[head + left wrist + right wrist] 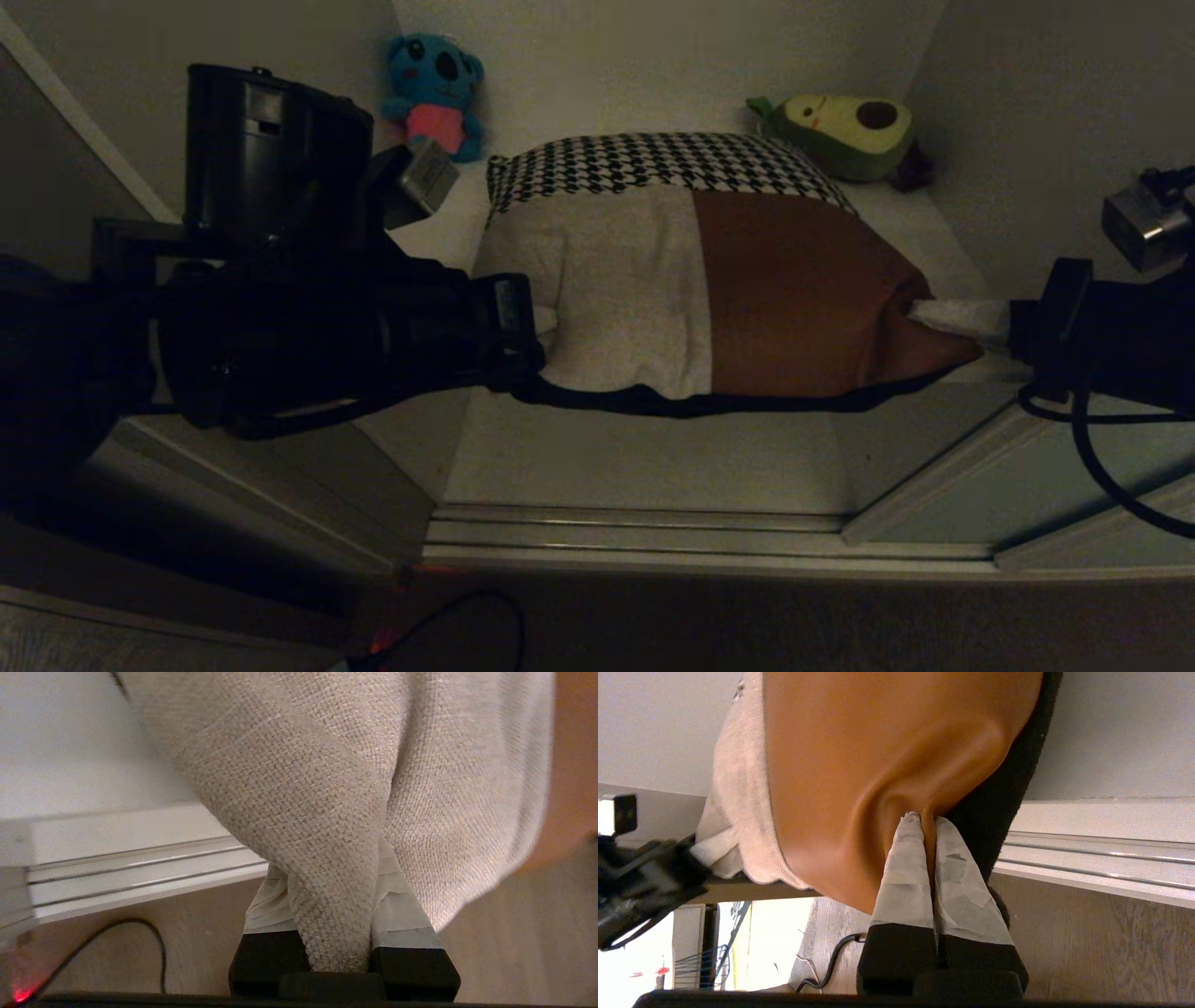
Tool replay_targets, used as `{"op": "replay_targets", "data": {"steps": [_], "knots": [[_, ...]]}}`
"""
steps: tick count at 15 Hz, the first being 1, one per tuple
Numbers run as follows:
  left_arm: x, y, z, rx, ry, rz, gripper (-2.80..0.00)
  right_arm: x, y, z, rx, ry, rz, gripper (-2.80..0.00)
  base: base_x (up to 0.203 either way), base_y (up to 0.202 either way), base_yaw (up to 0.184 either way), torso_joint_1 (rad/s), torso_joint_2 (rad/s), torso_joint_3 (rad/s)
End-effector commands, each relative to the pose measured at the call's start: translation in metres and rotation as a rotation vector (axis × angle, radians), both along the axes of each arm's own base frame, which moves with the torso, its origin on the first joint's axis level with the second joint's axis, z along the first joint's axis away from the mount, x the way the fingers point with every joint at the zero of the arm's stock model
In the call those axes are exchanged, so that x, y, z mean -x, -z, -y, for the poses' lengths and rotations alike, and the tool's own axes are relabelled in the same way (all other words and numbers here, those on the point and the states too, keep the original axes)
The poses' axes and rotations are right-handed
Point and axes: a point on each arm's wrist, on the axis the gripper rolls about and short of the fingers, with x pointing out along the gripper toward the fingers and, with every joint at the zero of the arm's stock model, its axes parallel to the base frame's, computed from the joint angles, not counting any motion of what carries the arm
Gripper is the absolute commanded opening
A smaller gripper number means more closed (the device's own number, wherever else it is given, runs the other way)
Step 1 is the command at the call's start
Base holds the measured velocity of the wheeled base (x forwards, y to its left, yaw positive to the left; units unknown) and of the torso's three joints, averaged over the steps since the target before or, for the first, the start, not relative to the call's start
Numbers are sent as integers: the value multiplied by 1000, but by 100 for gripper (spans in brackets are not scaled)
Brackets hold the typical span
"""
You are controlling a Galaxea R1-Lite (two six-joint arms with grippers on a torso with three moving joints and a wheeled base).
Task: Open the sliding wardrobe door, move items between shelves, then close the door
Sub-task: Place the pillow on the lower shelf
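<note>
Fingers of the left gripper (334, 933) and right gripper (927, 826) each pinch the cushion's (691, 280) opposite edges.

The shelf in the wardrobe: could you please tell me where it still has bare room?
Bare shelf lies in front, between the cushion and the door track. A narrower strip runs behind the cushion, between the blue plush and the avocado plush. The sides are crowded: the left claw and right claw pinch the cushion's edges.
</note>
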Motion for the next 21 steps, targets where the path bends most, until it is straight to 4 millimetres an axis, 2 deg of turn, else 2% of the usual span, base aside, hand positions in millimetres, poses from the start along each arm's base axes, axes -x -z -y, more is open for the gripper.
{"op": "replay_targets", "data": {"steps": [1,7,10,13,18,21], "knots": [[-2,-2,1,-6,-37,13,-280,11,-6,1,-6,-4,27,-280,0,0,0,0,0,0],[3,-3,1,-8,-33,15,-280,35,-13,0,-12,-46,54,-280,0,0,0,0,0,0],[10,1,4,-29,-4,13,-280,44,-8,-1,6,-61,46,-280,0,0,0,0,0,0],[15,-6,1,-13,-2,43,-280,56,-12,-1,2,-73,66,-280,0,0,0,0,0,0],[29,-8,-8,0,13,49,-280,87,-5,-7,5,-150,33,-280,0,0,0,0,0,0],[41,-10,-10,4,39,63,-280,114,-13,-4,-1,-187,58,-280,0,0,0,0,0,0]]}}
